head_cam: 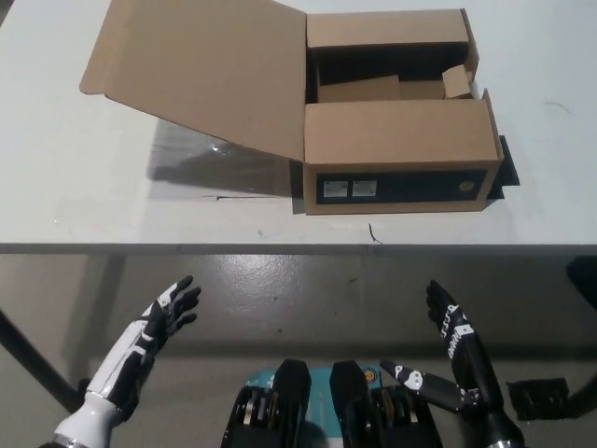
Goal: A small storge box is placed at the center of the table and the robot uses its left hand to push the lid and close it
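The cardboard box [396, 140] sits on the white table [93, 187], and everything else is placed from it. It stands open: its large lid [201, 70] is swung out to the robot's left of the box body, attached along the box's left wall and lifted at a slant, so that a shadow lies on the table beneath it. Two narrower top flaps cover the far and near ends of the box, leaving a dark opening between them where a loose piece of cardboard shows inside. The near side wall of the box faces the table's front edge and carries a black panel with two small white labels [350, 189]. Nearer than the box, past the table's front edge and over the grey floor, both hands hang apart from it. The white left hand [166, 317] is below and to the left of the lid, fingers spread, holding nothing. The black right hand [452, 341] is below the box's right end, fingers likewise apart and empty.
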`<state>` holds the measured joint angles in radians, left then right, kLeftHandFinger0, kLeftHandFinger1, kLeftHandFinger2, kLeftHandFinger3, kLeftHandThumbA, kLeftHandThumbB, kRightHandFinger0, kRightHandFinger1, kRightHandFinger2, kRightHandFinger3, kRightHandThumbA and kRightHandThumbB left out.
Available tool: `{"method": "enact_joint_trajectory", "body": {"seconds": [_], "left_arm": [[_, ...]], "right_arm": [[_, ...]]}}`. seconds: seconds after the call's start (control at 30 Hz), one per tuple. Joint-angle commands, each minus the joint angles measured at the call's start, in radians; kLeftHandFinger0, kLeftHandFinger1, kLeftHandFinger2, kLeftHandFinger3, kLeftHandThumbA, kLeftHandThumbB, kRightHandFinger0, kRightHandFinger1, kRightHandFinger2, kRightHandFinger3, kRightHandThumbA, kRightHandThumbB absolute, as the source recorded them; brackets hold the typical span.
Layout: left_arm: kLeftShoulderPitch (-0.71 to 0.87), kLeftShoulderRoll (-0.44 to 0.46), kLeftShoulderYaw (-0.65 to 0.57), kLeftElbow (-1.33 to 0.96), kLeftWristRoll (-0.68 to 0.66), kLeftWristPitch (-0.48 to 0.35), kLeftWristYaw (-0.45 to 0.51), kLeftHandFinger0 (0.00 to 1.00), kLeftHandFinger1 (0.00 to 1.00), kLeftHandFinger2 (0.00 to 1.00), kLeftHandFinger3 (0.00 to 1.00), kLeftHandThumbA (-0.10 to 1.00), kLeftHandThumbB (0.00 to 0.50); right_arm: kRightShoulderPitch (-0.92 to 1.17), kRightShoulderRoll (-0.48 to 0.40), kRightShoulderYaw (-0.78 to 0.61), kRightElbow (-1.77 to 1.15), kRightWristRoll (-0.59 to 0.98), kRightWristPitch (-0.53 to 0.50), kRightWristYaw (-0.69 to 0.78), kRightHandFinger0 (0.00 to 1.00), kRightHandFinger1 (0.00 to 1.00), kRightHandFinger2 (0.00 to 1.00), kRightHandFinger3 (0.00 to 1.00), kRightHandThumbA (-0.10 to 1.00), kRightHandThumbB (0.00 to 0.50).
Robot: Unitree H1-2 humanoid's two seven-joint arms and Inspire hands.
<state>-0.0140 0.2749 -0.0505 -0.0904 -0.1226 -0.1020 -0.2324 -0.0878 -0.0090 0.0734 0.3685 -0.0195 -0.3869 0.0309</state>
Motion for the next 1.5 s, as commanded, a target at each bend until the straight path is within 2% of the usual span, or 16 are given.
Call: {"method": "enact_joint_trajectory", "body": {"seconds": [0.0, 0.1, 0.17, 0.3, 0.5, 0.63, 0.7, 0.9, 1.0, 1.47], "left_arm": [[-0.028, 0.028, 0.04, -0.165, -0.346, 0.057, -0.125, 1.0, 1.0, 1.0, 1.0, 1.0, 0.274], [-0.052, 0.017, 0.068, -0.207, -0.494, 0.148, -0.122, 1.0, 1.0, 1.0, 1.0, 1.0, 0.299], [-0.079, 0.01, 0.088, -0.227, -0.591, 0.209, -0.106, 1.0, 1.0, 1.0, 1.0, 1.0, 0.341], [-0.13, -0.004, 0.121, -0.226, -0.736, 0.285, -0.079, 1.0, 1.0, 1.0, 1.0, 1.0, 0.333], [-0.225, -0.035, 0.169, -0.097, -0.799, 0.318, -0.112, 1.0, 1.0, 1.0, 1.0, 1.0, 0.35], [-0.3, -0.077, 0.224, 0.037, -0.884, 0.377, -0.127, 1.0, 1.0, 1.0, 1.0, 1.0, 0.344], [-0.333, -0.102, 0.249, 0.09, -0.903, 0.402, -0.109, 1.0, 1.0, 1.0, 1.0, 1.0, 0.366], [-0.383, -0.136, 0.291, 0.188, -0.9, 0.423, -0.117, 1.0, 1.0, 1.0, 1.0, 1.0, 0.356], [-0.411, -0.138, 0.307, 0.263, -0.892, 0.429, -0.156, 1.0, 1.0, 1.0, 1.0, 1.0, 0.366], [-0.458, -0.162, 0.357, 0.384, -0.85, 0.468, -0.171, 1.0, 1.0, 1.0, 1.0, 1.0, 0.361]], "right_arm": [[-0.026, -0.004, 0.004, -0.004, 0.011, -0.083, 0.017, 1.0, 1.0, 1.0, 1.0, 1.0, 0.347], [-0.028, -0.004, 0.004, -0.001, 0.009, -0.083, 0.016, 1.0, 1.0, 1.0, 1.0, 1.0, 0.345], [-0.029, -0.005, 0.006, 0.0, 0.0, -0.083, 0.007, 1.0, 1.0, 1.0, 1.0, 1.0, 0.342], [-0.028, -0.005, 0.007, -0.004, -0.006, -0.083, 0.002, 1.0, 1.0, 1.0, 1.0, 1.0, 0.342], [-0.027, -0.007, 0.011, -0.004, -0.011, -0.083, 0.002, 1.0, 1.0, 1.0, 1.0, 1.0, 0.341], [-0.025, -0.003, 0.011, -0.005, -0.008, -0.083, 0.002, 1.0, 1.0, 1.0, 1.0, 1.0, 0.339], [-0.024, -0.003, 0.012, -0.005, -0.013, -0.083, -0.004, 1.0, 1.0, 1.0, 1.0, 1.0, 0.34], [-0.023, 0.0, 0.01, -0.009, -0.008, -0.083, -0.002, 1.0, 1.0, 1.0, 1.0, 1.0, 0.338], [-0.026, -0.001, 0.01, -0.005, -0.012, -0.083, -0.006, 1.0, 1.0, 1.0, 1.0, 1.0, 0.34], [-0.019, 0.001, 0.01, -0.009, -0.01, -0.083, -0.012, 1.0, 1.0, 1.0, 1.0, 1.0, 0.344]]}}
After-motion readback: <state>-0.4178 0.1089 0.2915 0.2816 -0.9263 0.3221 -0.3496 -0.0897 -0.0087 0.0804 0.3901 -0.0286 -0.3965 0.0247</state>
